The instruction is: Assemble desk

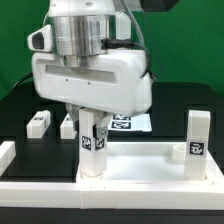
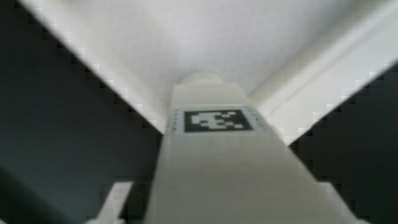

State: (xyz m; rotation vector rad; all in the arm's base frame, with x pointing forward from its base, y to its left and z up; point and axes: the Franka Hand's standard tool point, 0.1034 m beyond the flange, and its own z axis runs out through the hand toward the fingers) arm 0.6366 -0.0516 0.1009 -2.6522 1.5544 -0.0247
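My gripper (image 1: 93, 118) is shut on a white block leg (image 1: 93, 145) with a black-and-white tag and holds it upright over the near left corner of the white desk top (image 1: 140, 170). In the wrist view the leg (image 2: 219, 150) points down into a corner of the top's raised rim (image 2: 311, 85). I cannot tell whether the leg touches the top. A second leg (image 1: 197, 135) stands upright on the top's right corner. Two loose legs (image 1: 38, 123) (image 1: 68, 125) lie on the black table behind.
The marker board (image 1: 135, 122) lies behind the desk top, partly hidden by my gripper. A white barrier (image 1: 8, 158) runs along the exterior view's left and the front edge. A green wall stands at the back.
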